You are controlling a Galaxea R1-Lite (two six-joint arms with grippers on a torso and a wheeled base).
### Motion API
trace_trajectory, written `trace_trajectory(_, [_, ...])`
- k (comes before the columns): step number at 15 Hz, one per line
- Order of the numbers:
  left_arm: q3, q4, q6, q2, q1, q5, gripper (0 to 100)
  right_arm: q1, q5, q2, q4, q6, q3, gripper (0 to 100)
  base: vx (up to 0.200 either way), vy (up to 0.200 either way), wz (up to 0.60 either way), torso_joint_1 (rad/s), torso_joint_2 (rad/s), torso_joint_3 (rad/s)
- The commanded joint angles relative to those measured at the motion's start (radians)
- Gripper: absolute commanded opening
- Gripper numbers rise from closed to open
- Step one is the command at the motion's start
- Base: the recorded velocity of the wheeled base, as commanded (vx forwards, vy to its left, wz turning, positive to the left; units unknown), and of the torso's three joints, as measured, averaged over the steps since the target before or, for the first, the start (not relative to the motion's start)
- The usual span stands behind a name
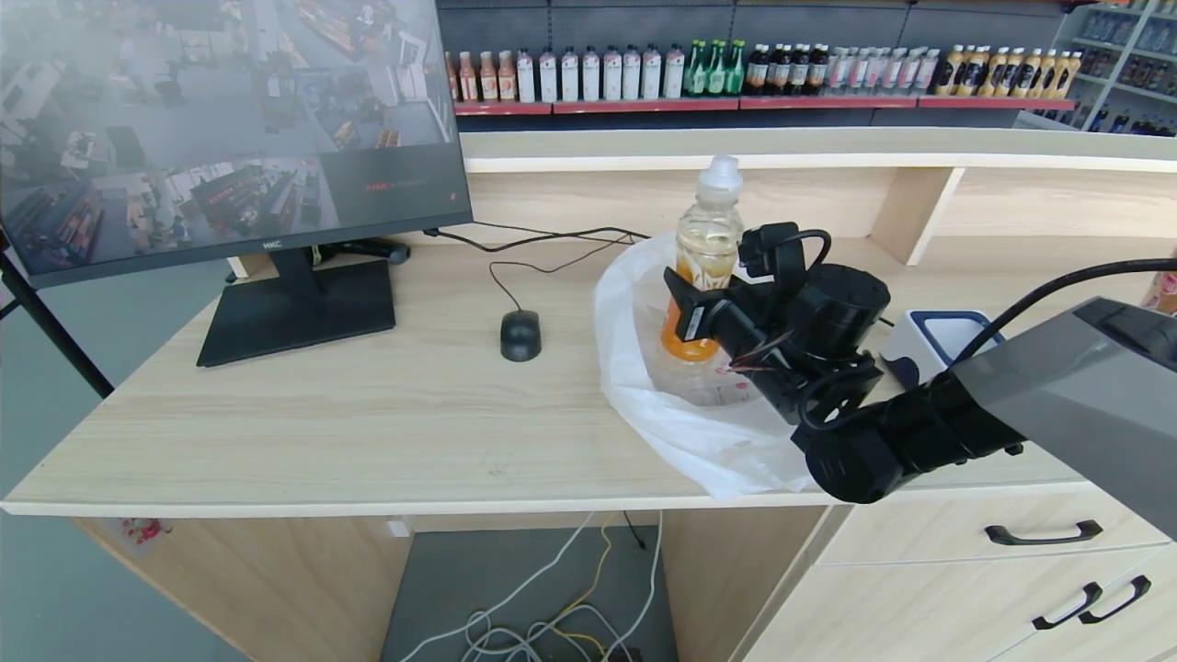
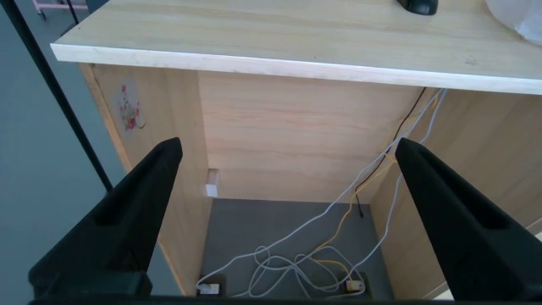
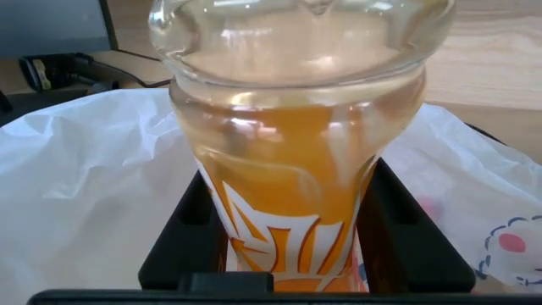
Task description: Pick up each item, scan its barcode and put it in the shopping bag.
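Note:
A clear bottle (image 1: 706, 241) of orange drink with a white cap and an orange label stands upright over the open white shopping bag (image 1: 662, 395) on the wooden counter. My right gripper (image 1: 701, 308) is shut on the bottle's lower half; the right wrist view shows the bottle (image 3: 296, 152) between the two black fingers (image 3: 190, 224), with the bag (image 3: 93, 178) beneath. My left gripper (image 2: 288, 212) hangs open out past the counter's front edge, facing the leg space and loose cables, with nothing between its fingers.
A white and blue barcode scanner (image 1: 938, 342) sits right of the bag, partly behind my right arm. A monitor (image 1: 221, 129) on a black base fills the counter's left, with a black mouse (image 1: 520, 335) and its cable nearby. Drawers (image 1: 1011, 570) lie below right.

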Motion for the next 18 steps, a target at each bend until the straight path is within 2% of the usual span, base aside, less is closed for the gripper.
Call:
trace_trajectory(1, [0.0,0.0,0.0,0.0,0.0,0.0,100,0.001,0.0,0.003,0.004,0.0,0.004,0,0.0,0.0,0.0,0.0,0.0,0.0])
trace_trajectory(7, [0.0,0.0,0.0,0.0,0.0,0.0,100,0.001,0.002,0.0,0.005,-0.002,0.016,0,0.0,0.0,0.0,0.0,0.0,0.0])
trace_trajectory(8, [0.0,0.0,0.0,0.0,0.0,0.0,100,0.001,0.002,-0.002,0.005,-0.002,0.026,100,0.0,0.0,0.0,0.0,0.0,0.0])
trace_trajectory(18, [0.0,0.0,0.0,0.0,0.0,0.0,100,0.001,0.002,-0.02,-0.042,-0.003,0.032,100,0.0,0.0,0.0,0.0,0.0,0.0])
